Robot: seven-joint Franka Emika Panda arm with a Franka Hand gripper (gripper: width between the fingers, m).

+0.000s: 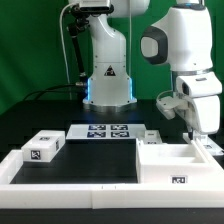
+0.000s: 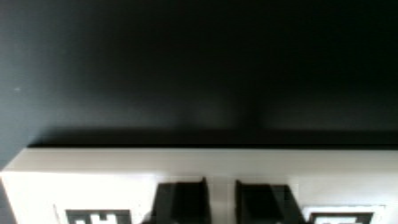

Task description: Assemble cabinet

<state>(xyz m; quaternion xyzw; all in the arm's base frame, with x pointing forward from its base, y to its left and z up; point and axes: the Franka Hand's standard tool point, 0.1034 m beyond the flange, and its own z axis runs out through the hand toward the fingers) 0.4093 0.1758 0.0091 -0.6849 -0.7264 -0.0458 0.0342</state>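
Note:
The cabinet's white box body (image 1: pixel 172 160) stands at the exterior view's right, with a tag on its front face. My gripper (image 1: pixel 203 140) is down behind its far right wall. In the wrist view the two dark fingers (image 2: pixel 178 200) stand close together, with a narrow white strip of a separate part between them and a tag on either side. The gripper (image 2: pixel 222 205) looks shut on that part. A loose white cabinet panel (image 1: pixel 45 147) with a tag lies at the exterior view's left. A small white part (image 1: pixel 150 137) lies just behind the body.
The marker board (image 1: pixel 105 131) lies flat at the middle back. A long white border rail (image 1: pixel 70 184) runs along the front. The arm's base (image 1: pixel 108 75) stands behind the marker board. A green backdrop closes the back.

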